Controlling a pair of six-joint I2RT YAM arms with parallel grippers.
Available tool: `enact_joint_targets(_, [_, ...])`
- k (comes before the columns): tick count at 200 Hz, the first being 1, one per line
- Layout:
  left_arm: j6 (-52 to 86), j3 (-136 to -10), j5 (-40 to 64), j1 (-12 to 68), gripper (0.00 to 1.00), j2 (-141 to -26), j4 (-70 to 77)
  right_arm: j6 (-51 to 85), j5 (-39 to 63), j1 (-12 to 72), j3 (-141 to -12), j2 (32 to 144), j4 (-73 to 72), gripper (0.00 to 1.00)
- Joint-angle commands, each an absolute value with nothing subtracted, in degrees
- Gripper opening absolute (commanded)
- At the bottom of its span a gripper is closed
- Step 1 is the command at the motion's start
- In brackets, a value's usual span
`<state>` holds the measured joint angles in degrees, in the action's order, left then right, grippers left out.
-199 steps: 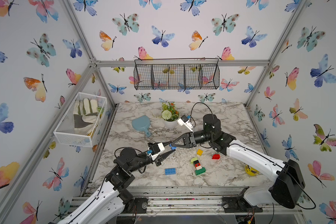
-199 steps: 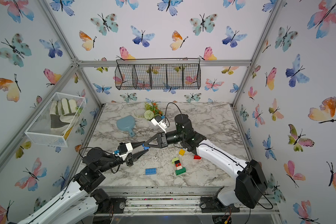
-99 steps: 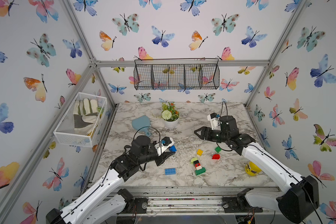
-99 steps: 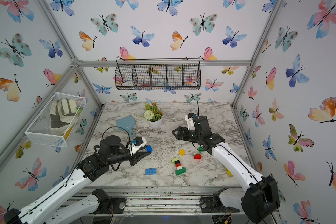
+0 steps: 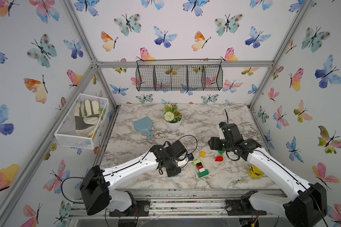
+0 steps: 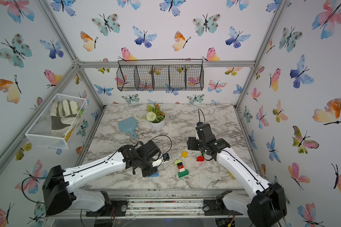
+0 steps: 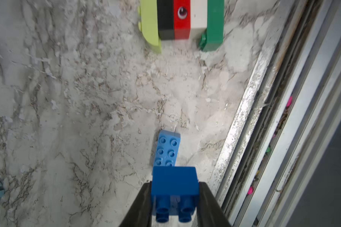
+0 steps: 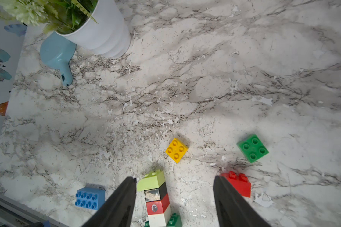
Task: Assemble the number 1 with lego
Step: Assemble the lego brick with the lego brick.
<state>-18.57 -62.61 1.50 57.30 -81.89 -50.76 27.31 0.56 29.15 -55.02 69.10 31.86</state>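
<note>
- Left end effector (image 7: 175, 184): jaws drawn in close and clamped on two opposite sides of a dark blue square brick (image 7: 174, 176), studs turned back toward the wrist camera, brick held clear above the surface (image 7: 67, 98).
- Just beyond that held brick: a light blue long brick (image 7: 167, 149), flat on the surface, studs up; in both top views mostly covered by the left wrist, lower centre of the frame.
- Just right of it in both top views: a joined row of bricks (image 5: 200, 167) lying on its side, in order lime, black, red with a printed eye, white, closed off by a green long brick (image 5: 203, 173) set crosswise at the end nearest the front edge.
- Right end effector (image 8: 174, 177): jaws spread wide, nothing gripped, no brick touched; right of centre in both top views; lime end of the row visible through the gap in the right wrist view.
- Yellow square brick (image 5: 202, 154): studs up, alone, just up and right of the lime end, not touching it.
- Red brick (image 5: 219, 158): further right; green square brick (image 5: 221, 152) close above it in the frame, apart from it, partly covered by the right arm.
- Lower right of the surface: a yellow-lidded jar (image 5: 255, 172) beside the right arm.
- Toward the back, upper centre of the surface: a potted plant (image 5: 173, 125) in a white pot, a blue-grey scoop (image 5: 143, 124) just left of it.
</note>
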Motion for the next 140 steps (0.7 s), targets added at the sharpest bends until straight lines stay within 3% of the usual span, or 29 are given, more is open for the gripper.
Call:
enact_joint_targets(1, [-16.9, -64.9, -5.4, 59.2, 0.27, -86.5, -58.0, 26.5, -1.5, 28.8, -54.3, 68.1, 33.6, 0.67])
enact_joint_targets(74, [-18.2, -68.5, -9.8, 60.9, 0.26, -96.8, -59.1, 27.1, -1.3, 28.7, -52.7, 65.8, 33.6, 0.66])
enact_joint_targets(140, [-20.7, -67.8, -8.3, 60.2, 0.26, -98.4, -55.3, 27.6, -0.1, 28.7, -52.2, 65.8, 33.0, 0.66])
